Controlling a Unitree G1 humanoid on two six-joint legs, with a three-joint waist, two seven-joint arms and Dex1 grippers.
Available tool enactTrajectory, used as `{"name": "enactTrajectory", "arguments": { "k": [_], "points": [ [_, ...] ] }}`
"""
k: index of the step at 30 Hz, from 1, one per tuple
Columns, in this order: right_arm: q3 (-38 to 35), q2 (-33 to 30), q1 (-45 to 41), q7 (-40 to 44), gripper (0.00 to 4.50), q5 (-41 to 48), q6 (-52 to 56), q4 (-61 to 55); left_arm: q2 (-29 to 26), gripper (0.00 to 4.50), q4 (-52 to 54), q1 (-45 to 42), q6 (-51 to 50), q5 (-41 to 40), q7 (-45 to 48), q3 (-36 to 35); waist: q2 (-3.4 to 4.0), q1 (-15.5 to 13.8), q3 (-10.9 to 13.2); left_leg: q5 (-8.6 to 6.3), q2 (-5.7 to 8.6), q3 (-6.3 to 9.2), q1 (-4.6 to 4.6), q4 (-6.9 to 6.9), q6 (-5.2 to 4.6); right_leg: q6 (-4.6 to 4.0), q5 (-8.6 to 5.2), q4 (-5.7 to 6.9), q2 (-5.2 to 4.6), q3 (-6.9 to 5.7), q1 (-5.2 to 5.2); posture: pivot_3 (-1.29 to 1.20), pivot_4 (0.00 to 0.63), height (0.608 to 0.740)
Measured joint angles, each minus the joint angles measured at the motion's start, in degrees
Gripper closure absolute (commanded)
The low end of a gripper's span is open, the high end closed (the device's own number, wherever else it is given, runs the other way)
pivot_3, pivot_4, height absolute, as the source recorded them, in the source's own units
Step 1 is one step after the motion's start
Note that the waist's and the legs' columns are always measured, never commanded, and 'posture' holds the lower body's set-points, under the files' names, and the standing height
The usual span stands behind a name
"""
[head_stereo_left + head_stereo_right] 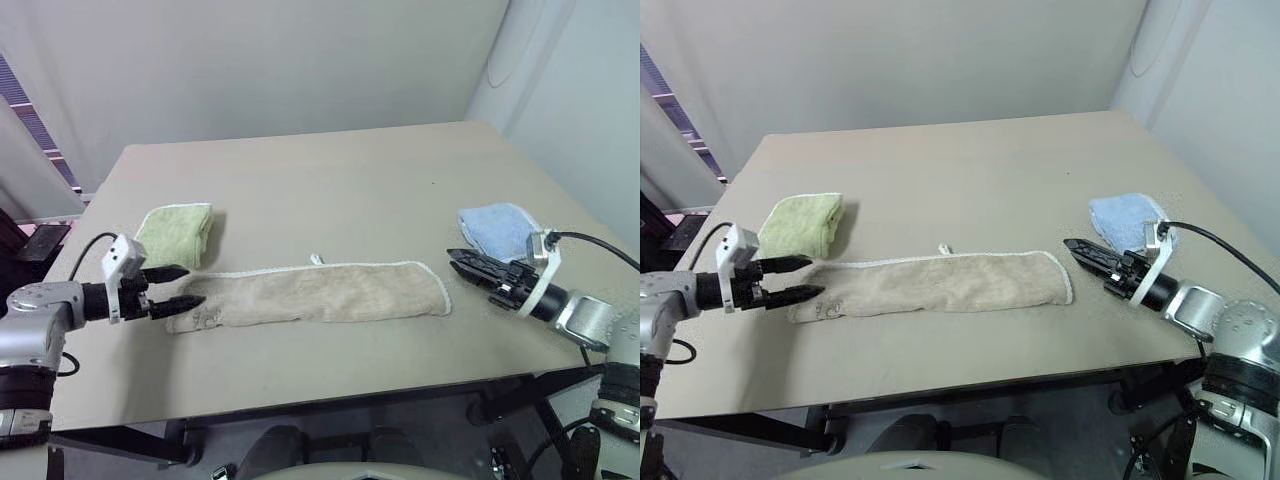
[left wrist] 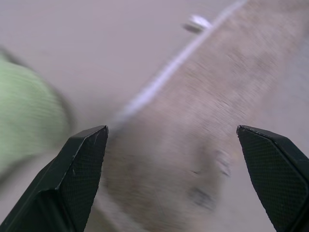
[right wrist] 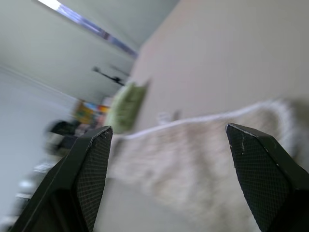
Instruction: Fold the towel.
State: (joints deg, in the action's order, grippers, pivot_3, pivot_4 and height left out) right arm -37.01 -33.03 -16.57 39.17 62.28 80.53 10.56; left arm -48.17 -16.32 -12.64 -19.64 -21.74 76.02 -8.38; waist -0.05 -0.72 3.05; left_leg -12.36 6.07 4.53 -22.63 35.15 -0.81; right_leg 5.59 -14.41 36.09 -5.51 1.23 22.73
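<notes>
Item one: the towel (image 1: 320, 293), beige terry with a white corded edge, which we take as our landmark. It lies flat on the bench (image 1: 330, 190) as a long narrow strip running left to right, toward the bench's near edge. A small white loop (image 1: 317, 259) sticks out from its far long edge, about midway. Dark embroidered marks sit near its left end (too small for us to read).

Item two: the left gripper (image 1: 178, 287). We find it at the towel's left end, its two black fingers spread wide apart. The lower fingertip lies over the towel's left tip and the upper one just above the far edge; neither touches the cloth. In the left wrist view the towel passes between the fingers (image 2: 82, 169), and nothing is pinched.

Item three: the right gripper (image 1: 470, 266). We place it just off the towel's right end, apart from the cloth, pointing back toward it. Its fingers (image 3: 89, 169) stand wide apart in the right wrist view and hold nothing.

Item four: a folded light-green towel (image 1: 177, 233), just beyond the beige towel's left end.

Item five: a folded light-blue towel (image 1: 495, 228), beyond the beige towel's right end, behind the right gripper.
</notes>
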Motion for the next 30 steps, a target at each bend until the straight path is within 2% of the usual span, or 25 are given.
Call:
{"name": "enactTrajectory", "arguments": {
  "k": [3, 6, 14, 21, 30],
  "points": [
    [-3.9, 3.1, 2.5, -4.9, 0.60, 4.4, 3.9, -0.8, 0.9, 0.00, 2.9, 1.0, 0.2, 0.2, 0.1, 2.3, 0.00, 0.0, 0.0, 0.00, 0.00, -0.01, 0.00, 0.00, 0.00, 0.00, -0.01, -0.05, -0.03, 0.00, -0.04, 0.00, 0.000, 0.740],
    [-4.1, 5.5, 7.2, -9.1, 0.60, 6.3, 7.0, -2.6, 2.5, 0.00, 5.3, 1.3, 0.4, 0.7, -0.1, 5.2, 0.04, 0.0, 0.0, 0.00, 0.02, -0.04, -0.04, -0.02, 0.00, 0.01, -0.02, -0.10, -0.05, 0.01, -0.02, 0.00, 0.000, 0.740],
    [-5.5, 6.2, 12.1, -15.4, 0.60, 10.7, 10.9, -4.9, 4.5, 0.00, 8.7, 1.2, 0.4, 1.3, -0.8, 9.6, 0.11, 0.3, 0.0, 0.00, -0.01, -0.06, -0.04, -0.04, -0.01, 0.03, -0.03, -0.10, -0.02, 0.01, 0.04, 0.00, 0.000, 0.740],
    [-3.6, 9.6, 11.4, -21.2, 0.60, 9.4, 7.6, -4.5, 5.8, 0.00, 8.8, 1.2, 0.4, 2.1, -1.3, 11.7, 0.09, 0.4, 0.0, -0.01, 0.00, -0.06, -0.05, -0.02, -0.01, 0.24, -0.15, -0.14, -0.04, 0.01, 0.00, 0.00, 0.000, 0.740],
    [-1.7, 9.3, 5.1, -23.1, 0.60, 5.5, 2.3, 1.0, 5.7, 0.00, 9.2, 2.9, 3.7, 4.9, -1.5, 13.4, 0.11, 1.5, 0.0, -0.02, -0.01, -0.04, -0.04, -0.05, -0.02, 0.24, -0.14, -0.57, -0.05, -0.04, -0.20, 0.00, 0.000, 0.740]
  ]
}}
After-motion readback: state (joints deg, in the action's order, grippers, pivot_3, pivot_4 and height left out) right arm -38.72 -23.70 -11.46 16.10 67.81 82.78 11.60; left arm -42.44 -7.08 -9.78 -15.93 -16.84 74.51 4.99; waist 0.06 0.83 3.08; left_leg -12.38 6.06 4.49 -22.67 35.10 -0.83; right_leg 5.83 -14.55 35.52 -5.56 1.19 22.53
